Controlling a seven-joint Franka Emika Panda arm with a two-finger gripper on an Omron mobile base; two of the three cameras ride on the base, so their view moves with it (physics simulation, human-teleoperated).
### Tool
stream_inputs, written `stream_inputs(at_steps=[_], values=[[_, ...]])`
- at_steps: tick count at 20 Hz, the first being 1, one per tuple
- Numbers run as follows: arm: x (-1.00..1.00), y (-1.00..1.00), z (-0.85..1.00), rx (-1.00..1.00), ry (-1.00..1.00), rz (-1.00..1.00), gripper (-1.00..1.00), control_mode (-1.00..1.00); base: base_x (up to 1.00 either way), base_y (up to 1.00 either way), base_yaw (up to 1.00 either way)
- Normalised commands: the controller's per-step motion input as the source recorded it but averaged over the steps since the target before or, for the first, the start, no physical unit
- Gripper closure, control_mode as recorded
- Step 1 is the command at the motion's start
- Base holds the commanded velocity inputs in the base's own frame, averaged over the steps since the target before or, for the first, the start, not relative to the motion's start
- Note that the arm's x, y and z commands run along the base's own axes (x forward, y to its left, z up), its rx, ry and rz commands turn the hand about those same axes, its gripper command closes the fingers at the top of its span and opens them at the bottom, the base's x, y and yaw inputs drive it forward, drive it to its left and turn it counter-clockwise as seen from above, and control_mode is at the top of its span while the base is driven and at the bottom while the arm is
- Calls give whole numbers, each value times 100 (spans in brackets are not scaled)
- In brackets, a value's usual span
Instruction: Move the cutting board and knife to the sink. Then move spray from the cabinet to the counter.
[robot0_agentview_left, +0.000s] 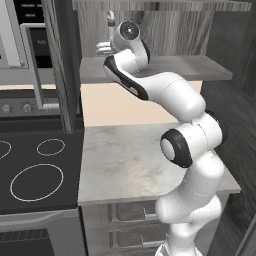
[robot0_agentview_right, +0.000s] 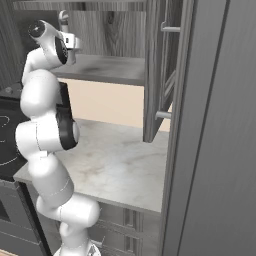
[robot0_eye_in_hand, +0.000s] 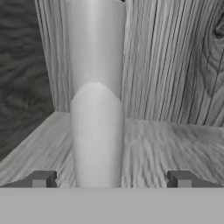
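**Up in the cabinet, fingers spread around the spray**

Right now my arm is stretched up from the base, the hand pushed into the open cabinet (robot0_agentview_left: 150, 67) above the marble counter (robot0_agentview_left: 130, 160).

From the left base camera, the black stove top (robot0_agentview_left: 35, 170) with its white ring burners lies at nine o'clock of the counter, and a cabinet door with a silver bar handle (robot0_agentview_left: 35, 70) hangs open above it. My wrist sits at about eleven o'clock in that picture, over the grey inner shelf; the curved trigger nozzle of the spray (robot0_agentview_left: 111, 19) pokes up just past it.

From the right base camera, my hand is at ten o'clock, the nozzle again showing above it, and the other open cabinet door (robot0_agentview_right: 160, 70) stands at one o'clock over the counter.

Through my hand camera, the spray stands upright on the shelf, its pale body running from six o'clock to twelve. My gripper (robot0_eye_in_hand: 112, 179) is released: the two dark fingertips (robot0_eye_in_hand: 41, 179) sit wide apart at seven and five o'clock, the bottle between them, neither tip touching it. Wood-grain walls close in behind.
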Motion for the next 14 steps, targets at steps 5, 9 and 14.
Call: stream_inputs(at_steps=[5,9,14], values=[[44,33,0,0,4,0,-100,-100,0,0,0],[26,25,0,0,1,0,-100,-100,0,0,0],[8,-12,-5,0,0,0,-100,-100,0,0,0]])
